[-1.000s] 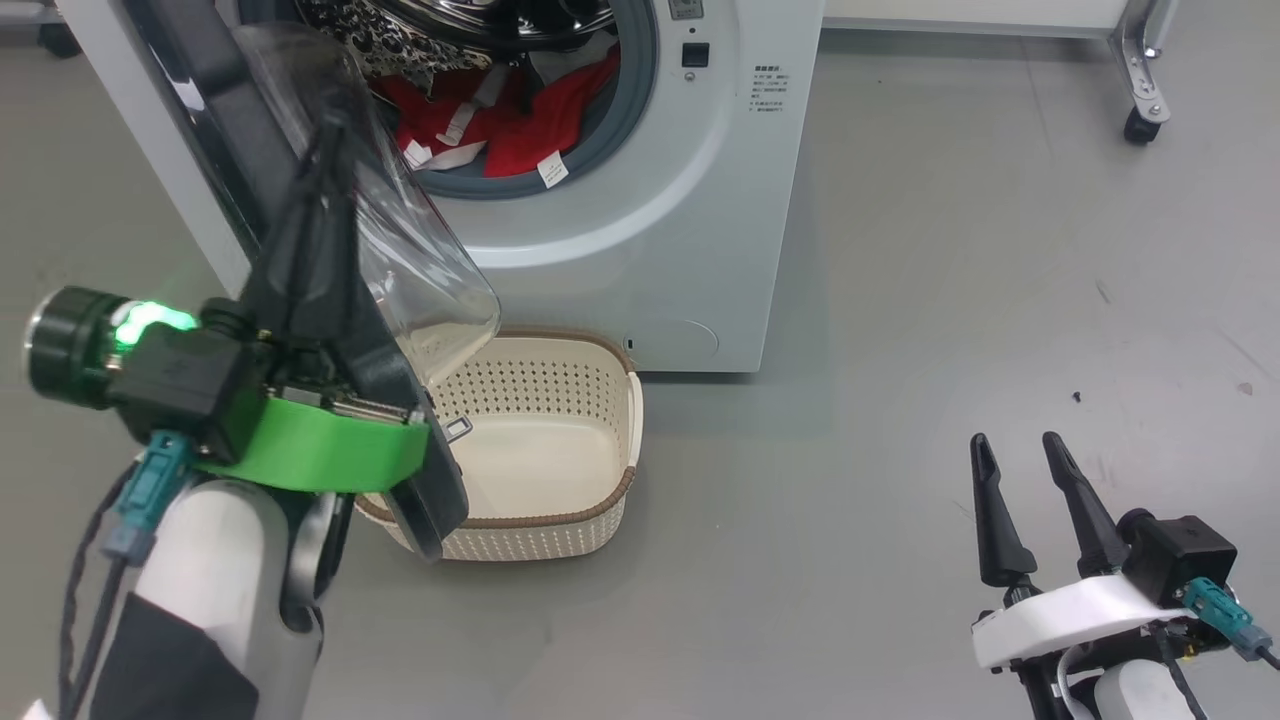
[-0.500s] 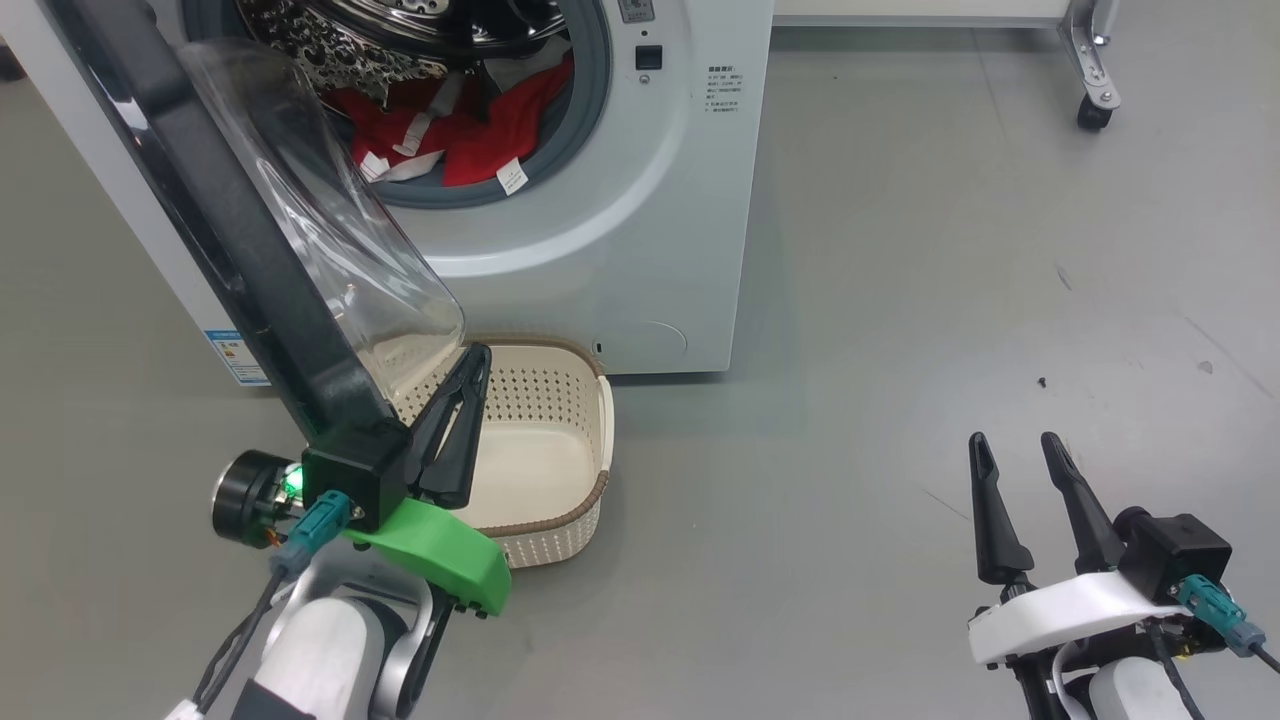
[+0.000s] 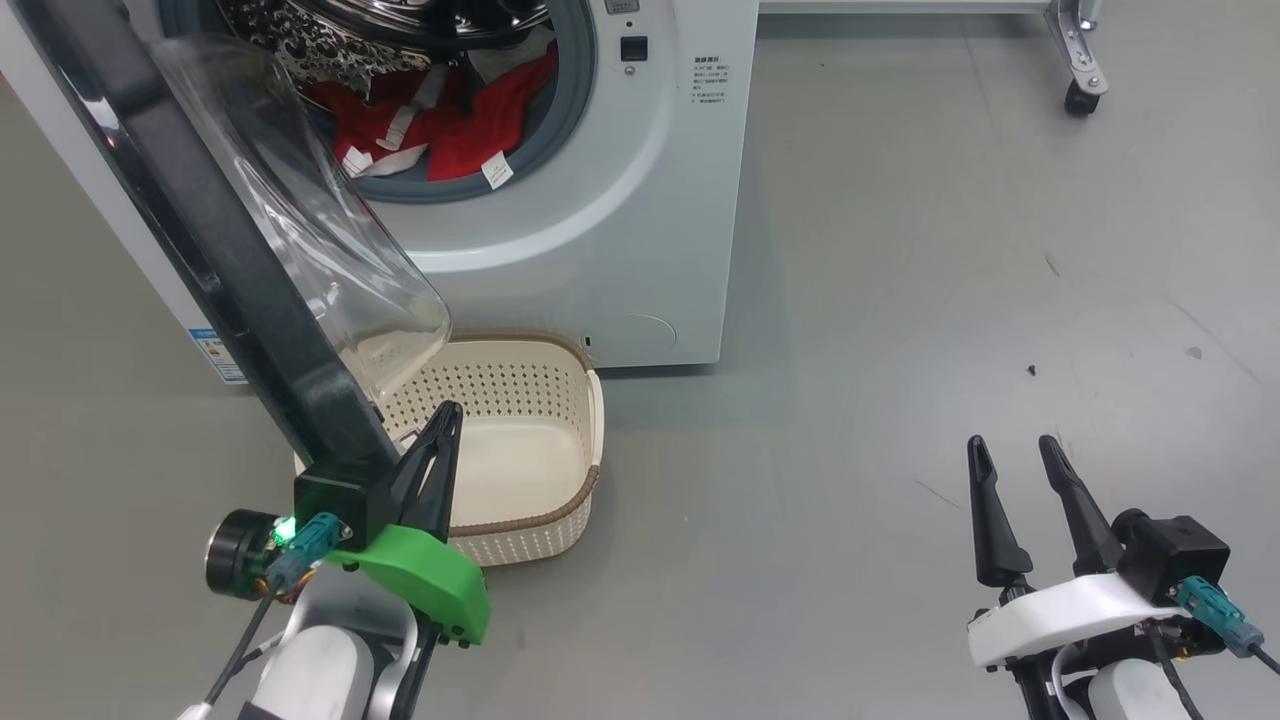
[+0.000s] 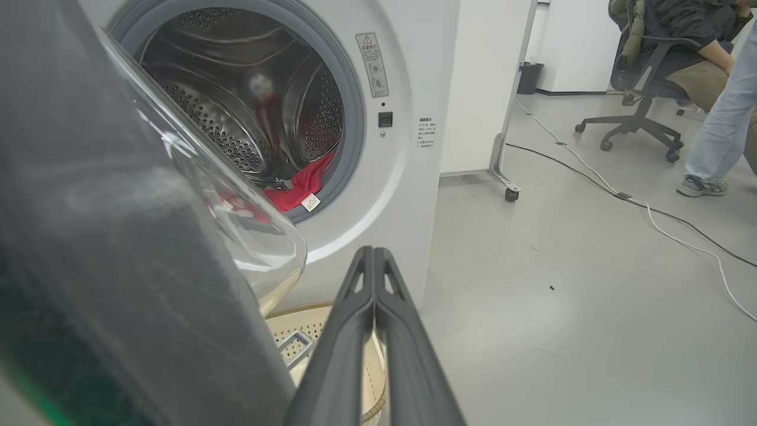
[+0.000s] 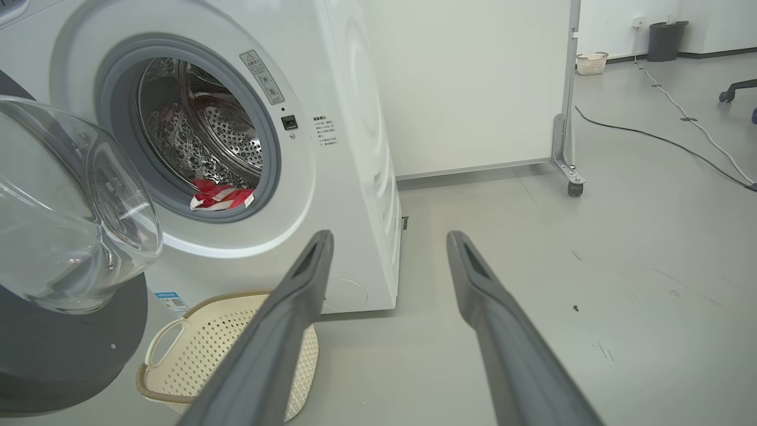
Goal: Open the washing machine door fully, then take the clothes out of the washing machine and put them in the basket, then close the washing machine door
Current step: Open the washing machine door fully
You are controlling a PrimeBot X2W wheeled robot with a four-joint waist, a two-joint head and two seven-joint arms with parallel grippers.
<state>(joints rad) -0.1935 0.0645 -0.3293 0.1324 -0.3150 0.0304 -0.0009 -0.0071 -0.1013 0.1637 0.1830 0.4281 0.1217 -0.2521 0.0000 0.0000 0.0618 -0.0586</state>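
With the washing machine door (image 3: pixel 230 270) standing open, the clothes (image 3: pixel 450 130) lie inside the washing machine (image 3: pixel 620 230), the basket (image 3: pixel 592 420) stands against its front, the left gripper (image 3: pixel 447 412) is pressed together on nothing, and the right gripper (image 3: pixel 1012 445) is spread.

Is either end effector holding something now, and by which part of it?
Nothing is held. The left end effector is shut empty beside the washing machine door; the right end effector is open.
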